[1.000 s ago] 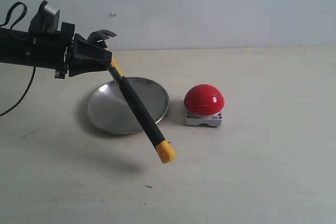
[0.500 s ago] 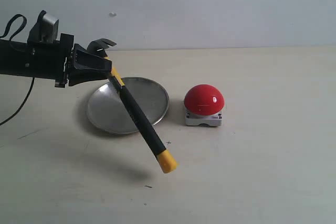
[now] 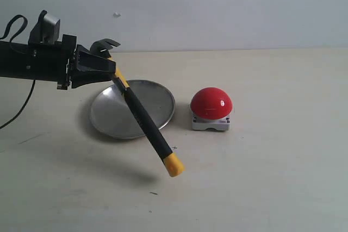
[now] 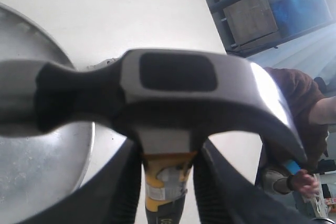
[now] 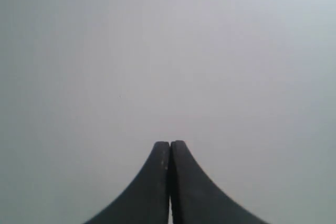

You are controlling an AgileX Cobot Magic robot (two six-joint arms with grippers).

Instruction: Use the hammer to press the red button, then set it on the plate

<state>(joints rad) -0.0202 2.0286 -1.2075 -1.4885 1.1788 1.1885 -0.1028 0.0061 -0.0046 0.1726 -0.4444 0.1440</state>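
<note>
Your left tool (image 3: 107, 69) is pinching the hammer (image 3: 142, 118) just below its head, with a dark finger (image 4: 123, 182) on either side of the yellow-and-black neck of the handle. The dark metal head (image 4: 178, 77) sits right up against the left wrist camera. From that grip the handle slants down and to the right in the exterior view, crossing in front of the plate (image 3: 109, 115). Its yellow end (image 3: 173, 165) hangs in the air above the counter (image 3: 272, 177), with a soft shadow below it.

The silver plate lies flat on the counter beneath the tool and has nothing lying in it. The red button (image 3: 211, 102) sits on its grey base (image 3: 211, 124) just beside the plate's right rim, apart from it and from the hammer.

Your right tool (image 5: 170, 150) has its fingers pressed together with nothing between them, and it faces a plain pale surface.
</note>
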